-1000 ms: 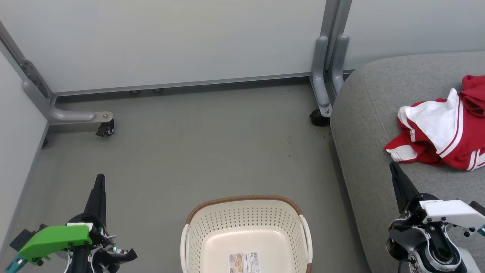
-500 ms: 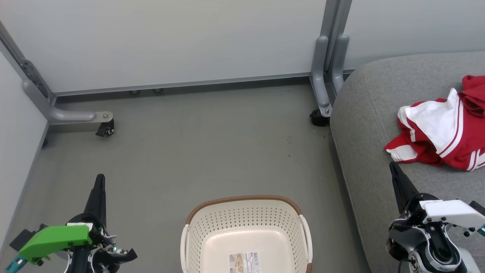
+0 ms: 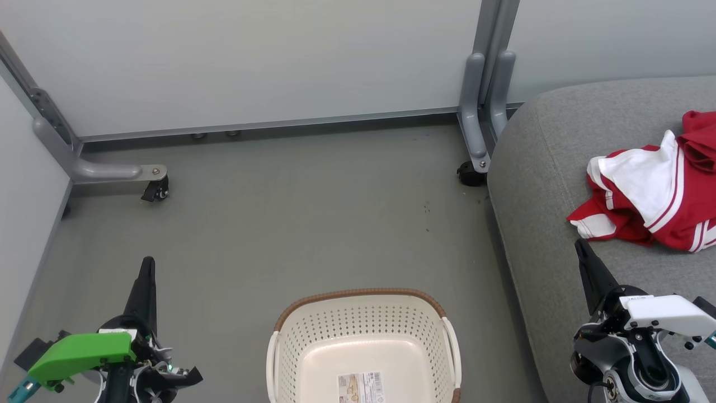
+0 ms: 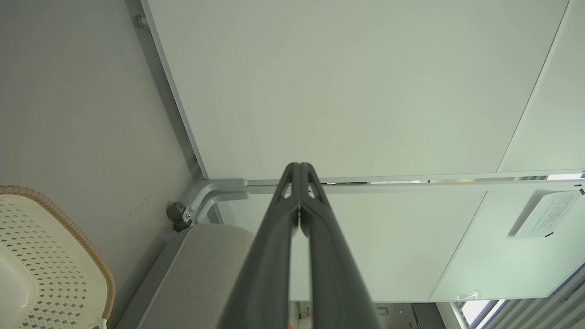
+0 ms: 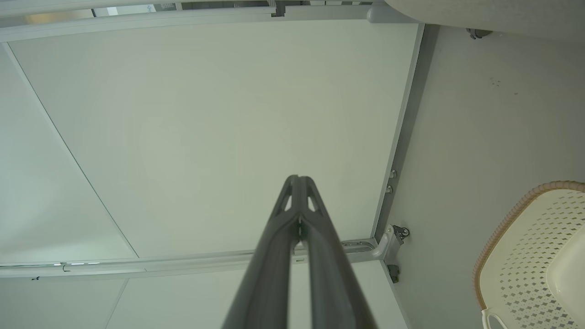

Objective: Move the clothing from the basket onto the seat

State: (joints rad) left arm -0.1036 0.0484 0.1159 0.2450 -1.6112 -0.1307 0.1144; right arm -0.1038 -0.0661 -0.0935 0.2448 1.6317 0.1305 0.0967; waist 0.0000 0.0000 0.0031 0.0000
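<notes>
1. I see the large grey fabric-upholstered seat cushion (image 3: 554,184) on my right, beside the grey floor (image 3: 291,212).
2. The cream-white perforated plastic basket (image 3: 363,319), brown woven-look rim, stands on the floor between my arms, its bare bottom showing a label sticker (image 3: 361,387).
3. The crumpled red-and-white sportswear clothing (image 3: 654,196) lies on the seat cushion, well apart from the basket.
4. My left fingers (image 3: 145,291) are pressed together on nothing over the floor. My right fingers (image 3: 590,274) are likewise closed, over the seat cushion's near edge.

The left hand (image 3: 147,268) has a green cover (image 3: 78,351), the right hand (image 3: 582,253) a white cover (image 3: 665,313).
</notes>
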